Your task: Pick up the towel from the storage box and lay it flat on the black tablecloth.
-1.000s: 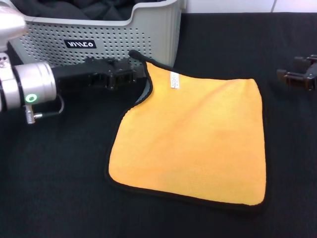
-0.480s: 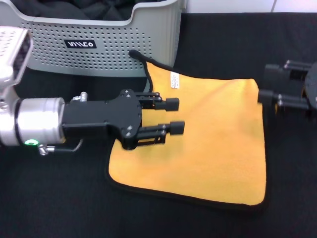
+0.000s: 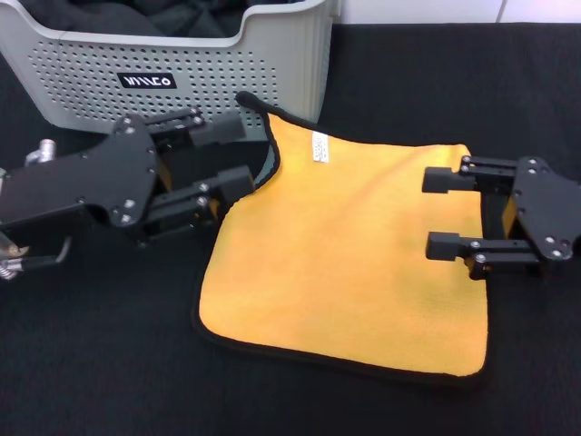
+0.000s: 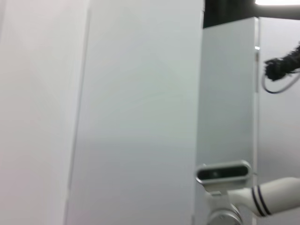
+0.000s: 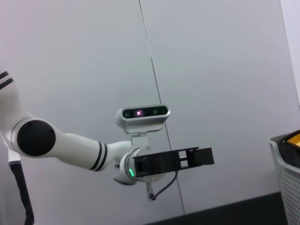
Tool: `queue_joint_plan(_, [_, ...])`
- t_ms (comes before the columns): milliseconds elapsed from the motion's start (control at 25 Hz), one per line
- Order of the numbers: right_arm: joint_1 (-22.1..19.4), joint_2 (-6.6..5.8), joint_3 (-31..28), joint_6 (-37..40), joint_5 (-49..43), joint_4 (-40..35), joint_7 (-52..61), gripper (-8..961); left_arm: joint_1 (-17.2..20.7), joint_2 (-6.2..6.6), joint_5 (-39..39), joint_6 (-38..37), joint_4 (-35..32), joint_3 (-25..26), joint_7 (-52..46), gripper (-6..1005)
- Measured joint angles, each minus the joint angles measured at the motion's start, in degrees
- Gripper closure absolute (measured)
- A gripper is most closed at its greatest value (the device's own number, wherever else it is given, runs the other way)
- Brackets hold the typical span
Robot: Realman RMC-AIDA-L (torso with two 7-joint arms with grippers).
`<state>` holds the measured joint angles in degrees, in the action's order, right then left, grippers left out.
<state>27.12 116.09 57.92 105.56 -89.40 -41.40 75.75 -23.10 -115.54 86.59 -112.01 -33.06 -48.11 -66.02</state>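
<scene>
**Operator:** Report gripper status.

**Technician:** In the head view, the left gripper (image 3: 238, 154) hangs at the towel's left edge, in front of the storage box (image 3: 272, 64). Its two black fingers are spread apart with nothing between them. The right gripper (image 3: 442, 213) hangs over the towel's right portion, fingers likewise parted and empty, pointing toward the left gripper.

**Operator:** Location of the towel?

**Technician:** The towel (image 3: 354, 254) lies spread on the black tablecloth (image 3: 109, 363), orange face up, outside the box. It is roughly square, fleecy, with black piped edging and a small white label (image 3: 320, 146) near the far edge. The far-left corner curls upward, showing a strip of grey underside.

**Operator:** Box and cloth materials?

**Technician:** The box is light grey plastic with dotted perforated walls, rounded corners and a black logo label (image 3: 147, 81). Dark fabric (image 3: 136, 16) sits inside it. The tablecloth is plain black and finely textured, covering the surface.

**Operator:** What do the wrist views add?

**Technician:** Neither shows the towel lying flat. The right wrist view shows the left gripper (image 5: 206, 156) side-on, with a camera module (image 5: 143, 113) mounted above it, against grey wall panels. The left wrist view shows pale panels, a distant camera module (image 4: 223, 173) and part of a white robot arm.
</scene>
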Motion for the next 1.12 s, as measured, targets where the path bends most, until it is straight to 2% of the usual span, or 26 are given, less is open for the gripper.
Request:
queue_joint_plan(120, [1.63, 0.04, 0.2, -0.67, 0.43, 2.32, -1.11, 280, 0.53, 0.58, 0.2, -0.08, 0.0, 1.07, -0.44, 434])
queue_joint_plan(320, [4.92, 0.11, 2.01, -0.9, 1.99, 6.88, -3.42, 127, 0.59, 2.09, 1.25, -0.46, -0.04, 0.72, -2.09, 423])
queue_joint_plan(600, [7.69, 0.1, 8.98, -2.57, 8.18, 11.07, -6.38, 130, 1.27, 3.91, 3.07, -1.86, -0.54, 0.74, -2.35, 429])
queue_joint_plan(760, [7.72, 0.1, 11.84, -3.7, 10.08, 11.09, -6.43, 132, 1.7, 4.27, 3.09, -1.94, -0.8, 0.75, -2.42, 432])
queue_joint_plan(1120, [7.76, 0.1, 12.18, -4.05, 10.24, 11.14, -6.49, 135, 1.41, 3.93, 3.73, -0.89, -0.79, 1.45, -6.03, 434])
